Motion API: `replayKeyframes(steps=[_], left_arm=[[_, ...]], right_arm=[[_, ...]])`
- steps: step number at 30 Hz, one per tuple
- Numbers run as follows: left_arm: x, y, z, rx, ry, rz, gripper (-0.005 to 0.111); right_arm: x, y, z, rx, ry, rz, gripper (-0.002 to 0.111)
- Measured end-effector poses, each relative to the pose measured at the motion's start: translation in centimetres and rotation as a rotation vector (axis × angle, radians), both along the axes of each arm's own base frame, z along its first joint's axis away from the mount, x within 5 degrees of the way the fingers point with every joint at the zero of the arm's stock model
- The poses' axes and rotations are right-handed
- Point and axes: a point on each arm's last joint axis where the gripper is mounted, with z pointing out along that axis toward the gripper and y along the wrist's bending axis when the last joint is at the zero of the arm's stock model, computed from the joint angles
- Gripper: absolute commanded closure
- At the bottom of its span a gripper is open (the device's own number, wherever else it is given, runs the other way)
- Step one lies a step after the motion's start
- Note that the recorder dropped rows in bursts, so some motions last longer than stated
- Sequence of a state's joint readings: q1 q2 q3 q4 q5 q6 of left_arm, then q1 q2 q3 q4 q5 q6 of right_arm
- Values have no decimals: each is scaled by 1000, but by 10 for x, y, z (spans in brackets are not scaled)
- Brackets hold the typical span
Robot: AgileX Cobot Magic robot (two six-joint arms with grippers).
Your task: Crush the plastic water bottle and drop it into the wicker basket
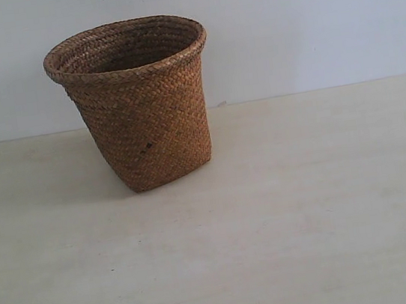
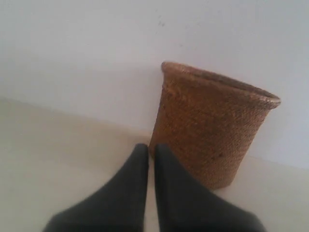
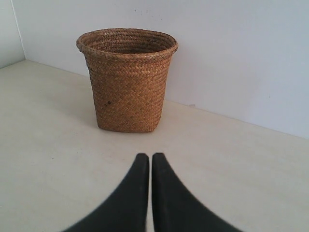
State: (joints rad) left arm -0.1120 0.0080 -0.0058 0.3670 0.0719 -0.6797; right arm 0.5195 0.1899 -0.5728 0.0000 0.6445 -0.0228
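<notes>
Wicker basket (image 1: pixel 145 115): upright on pale table (image 1: pixel 311 220), far left, near wall (image 1: pixel 320 14).
Plastic water bottle: nowhere in view.
Left gripper (image 2: pixel 151 151): clenched, empty.
Right gripper (image 3: pixel 149 159): clenched, empty.
Handling: likely light, thin-walled, slippery; best squeezed mid-body.

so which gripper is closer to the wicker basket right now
Left, judging by the wrist views. The left gripper, shut, has its tips well away from the wicker basket. The right gripper, also shut, faces it across a wider stretch of table.
</notes>
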Motion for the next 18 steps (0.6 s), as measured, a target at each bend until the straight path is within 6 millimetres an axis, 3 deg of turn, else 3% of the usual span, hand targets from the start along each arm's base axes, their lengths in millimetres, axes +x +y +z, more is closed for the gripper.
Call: replayKeyframes(steps=[7,18], left_arm=[[-1,7,-18,-109,195,80,103],[-2,7,-19,54,204,74,103]], right_arm=[[0,0,0,0,0,0,108],[0,0,0,0,0,0,108]])
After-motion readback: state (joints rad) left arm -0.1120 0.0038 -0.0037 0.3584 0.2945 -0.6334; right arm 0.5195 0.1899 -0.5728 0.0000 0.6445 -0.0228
